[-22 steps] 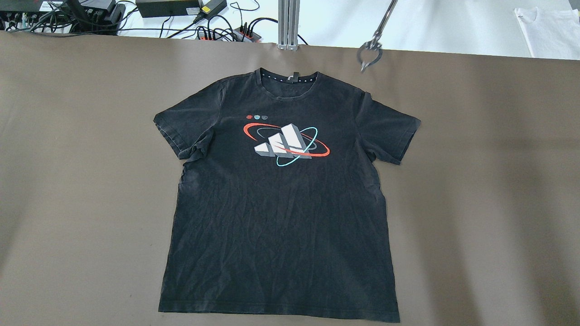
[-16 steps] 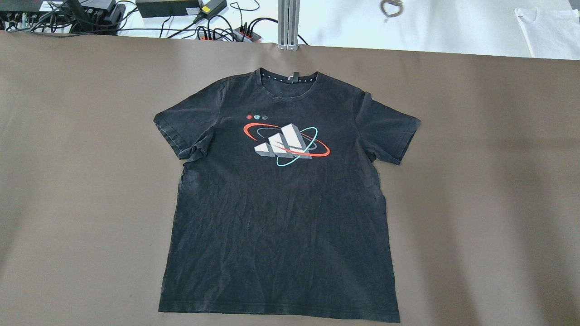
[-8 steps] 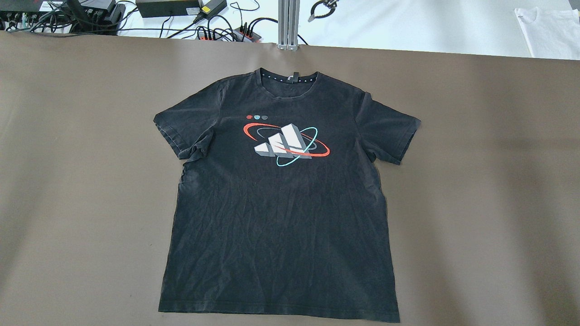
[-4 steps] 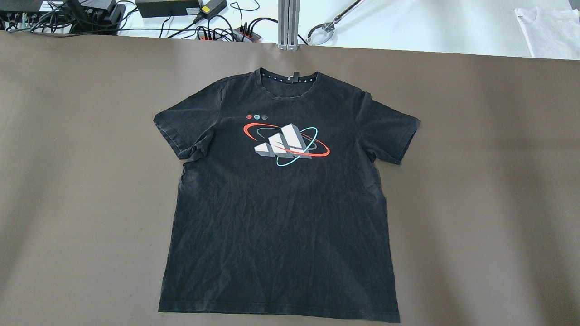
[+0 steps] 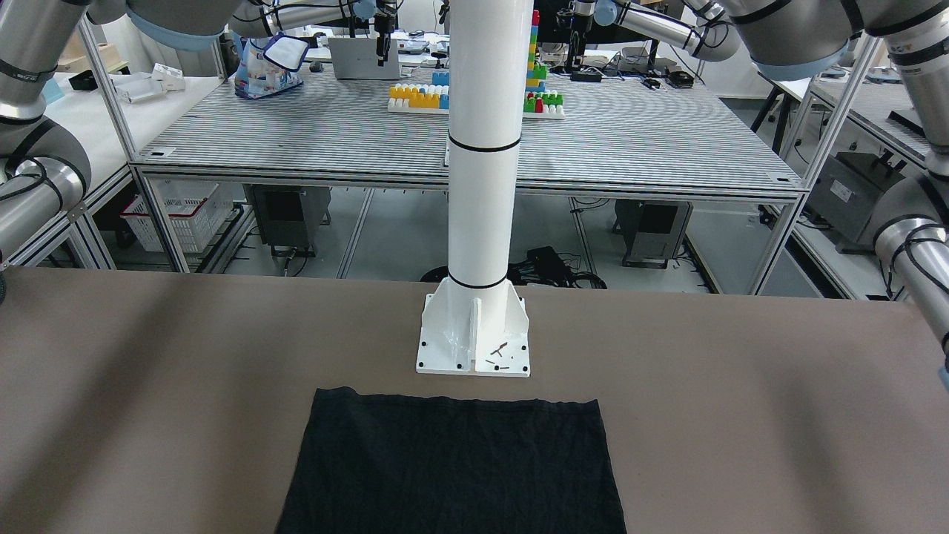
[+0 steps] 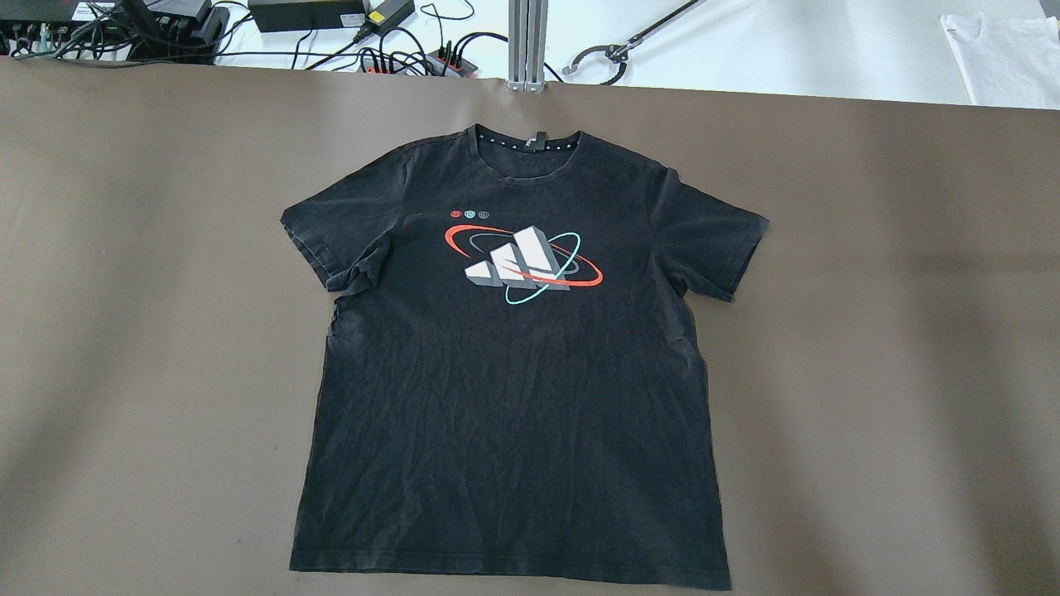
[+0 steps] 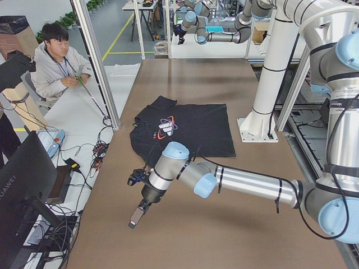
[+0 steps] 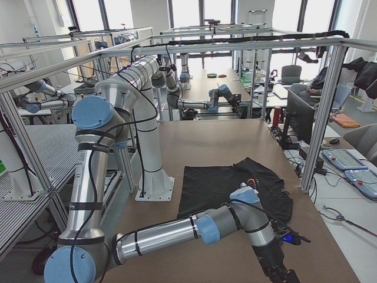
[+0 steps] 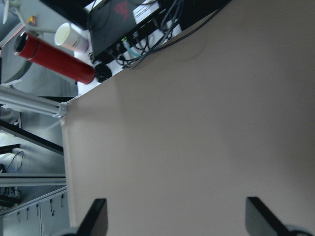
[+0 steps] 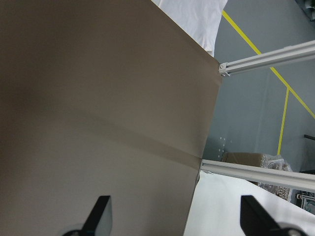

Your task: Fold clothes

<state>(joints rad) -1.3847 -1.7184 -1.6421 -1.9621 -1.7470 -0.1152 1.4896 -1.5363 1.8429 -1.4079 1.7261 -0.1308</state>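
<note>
The left gripper (image 9: 178, 219) and right gripper (image 10: 176, 216) hover over the bare brown worktop (image 6: 869, 331), fingers spread apart, empty. Between them the black fabric T-shirt (image 6: 513, 397) lies flat, print up, unmoved. Beyond it, a thin metal grabber tool (image 6: 613, 56) has drawn back off the worktop, so folding can likely begin.

- The clothes (image 6: 513, 372) lie flat at the middle of the table (image 6: 869, 331), neck toward 12 o'clock and hem toward 6.
- The pole base (image 5: 473, 337) stands on the table at 6 o'clock of the clothes, just beyond the hem and not touching it.
- The left gripper (image 9: 177, 219) hangs over bare table at about 9 o'clock of the clothes, well apart.
- The right gripper (image 10: 174, 216) hangs over bare table at about 3 o'clock, well apart.
- Beyond the table's far edge lie cables (image 6: 385, 56) at 11 o'clock, a grabber tool (image 6: 617, 55) at 12 to 1, and another cloth (image 6: 1006, 58) at 2.
</note>
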